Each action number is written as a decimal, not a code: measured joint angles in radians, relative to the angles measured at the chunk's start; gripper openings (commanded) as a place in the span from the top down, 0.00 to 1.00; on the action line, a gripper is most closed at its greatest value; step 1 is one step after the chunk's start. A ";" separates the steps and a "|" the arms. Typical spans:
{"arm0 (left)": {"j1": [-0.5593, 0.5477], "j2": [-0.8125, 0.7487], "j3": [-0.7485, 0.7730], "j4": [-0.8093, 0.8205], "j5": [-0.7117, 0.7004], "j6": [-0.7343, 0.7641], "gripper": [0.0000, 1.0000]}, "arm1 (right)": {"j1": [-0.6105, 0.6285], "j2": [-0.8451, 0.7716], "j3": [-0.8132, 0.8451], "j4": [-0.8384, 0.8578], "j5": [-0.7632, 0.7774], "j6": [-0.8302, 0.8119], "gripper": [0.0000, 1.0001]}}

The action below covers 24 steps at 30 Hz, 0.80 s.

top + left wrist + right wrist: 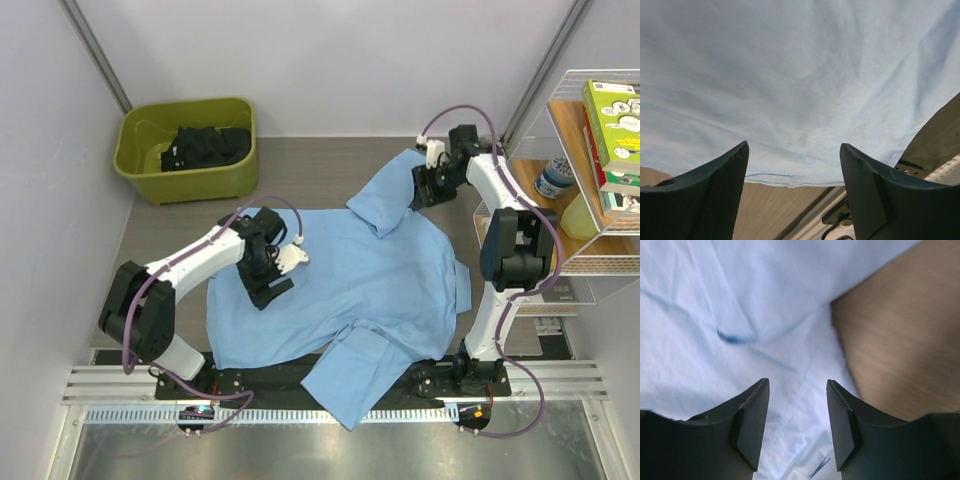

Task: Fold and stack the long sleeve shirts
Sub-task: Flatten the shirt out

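One light blue long sleeve shirt (370, 275) lies spread flat across the middle of the table. One sleeve (385, 205) is folded in at the far side. Another part (350, 380) hangs over the near edge between the arm bases. My left gripper (268, 292) is open over the shirt's left edge; in the left wrist view (795, 150) the jaws stand wide apart above the shirt's hem (790, 75), holding nothing. My right gripper (422, 190) is open at the shirt's far right corner; in the right wrist view (797, 385) the cloth (715, 300) lies below the empty jaws.
An olive green bin (140, 165) with dark clothes (205, 145) stands at the far left. A wire shelf (590, 215) with books and bottles stands at the right. Brown tabletop (300, 170) shows beyond the shirt. Metal rails (320, 410) run along the near edge.
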 measured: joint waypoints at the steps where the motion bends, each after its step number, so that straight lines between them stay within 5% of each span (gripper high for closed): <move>1: 0.001 -0.006 0.034 0.002 0.011 -0.001 0.21 | 0.000 0.007 0.034 0.023 0.004 0.027 0.45; 9: 0.066 -0.114 0.235 0.036 0.058 -0.090 0.00 | 0.000 0.169 0.169 0.175 0.063 0.219 0.45; 19: 0.130 -0.182 0.349 0.082 0.013 -0.210 0.00 | 0.000 0.300 0.169 0.280 0.102 0.375 0.44; 24: 0.149 -0.183 0.349 0.076 -0.030 -0.206 0.00 | 0.000 0.349 0.220 0.339 0.076 0.430 0.64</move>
